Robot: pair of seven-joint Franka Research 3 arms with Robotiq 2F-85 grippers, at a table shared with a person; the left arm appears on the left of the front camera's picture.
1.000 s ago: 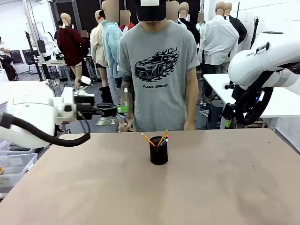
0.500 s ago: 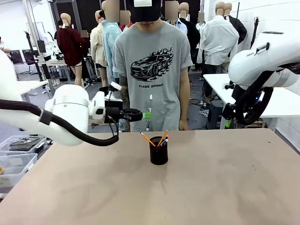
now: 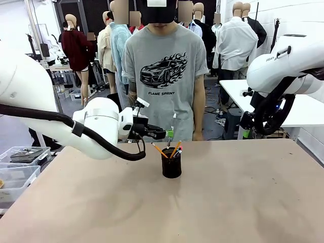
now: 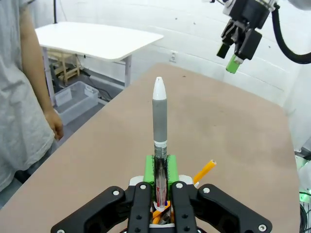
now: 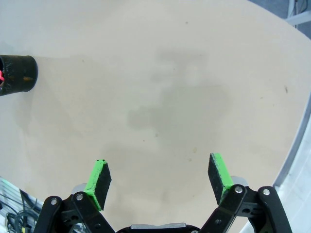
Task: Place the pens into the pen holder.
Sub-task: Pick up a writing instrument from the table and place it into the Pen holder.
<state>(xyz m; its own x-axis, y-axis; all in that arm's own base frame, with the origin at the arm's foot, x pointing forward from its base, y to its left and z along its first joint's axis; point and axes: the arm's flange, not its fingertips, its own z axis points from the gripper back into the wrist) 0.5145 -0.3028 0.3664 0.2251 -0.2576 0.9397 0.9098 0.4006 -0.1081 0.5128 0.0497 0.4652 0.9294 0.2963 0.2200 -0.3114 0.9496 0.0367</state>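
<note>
The black mesh pen holder (image 3: 171,165) stands mid-table, a little toward the person. An orange-yellow pencil (image 3: 159,150) and a black pen with a red-pink end (image 3: 178,151) lean inside it. My left gripper (image 3: 169,133) hovers just above the holder's rim, shut on the silver-white pen (image 3: 173,121), which points upward. In the left wrist view the silver-white pen (image 4: 160,114) rises from between the green pads (image 4: 150,167), with the orange-yellow pencil (image 4: 206,170) below. My right gripper (image 5: 160,177) is open over bare table, and the pen holder (image 5: 17,75) lies far to its left.
A person in a grey shirt (image 3: 164,76) stands at the far edge right behind the holder, hands down by the table edge. The right arm (image 3: 283,71) is raised at the right side. Clear plastic bins (image 3: 17,174) sit off the table's left.
My left arm has moved a little rightward and down with the silver-white pen, from left of the holder to just over the pen holder. The right arm has stayed still.
</note>
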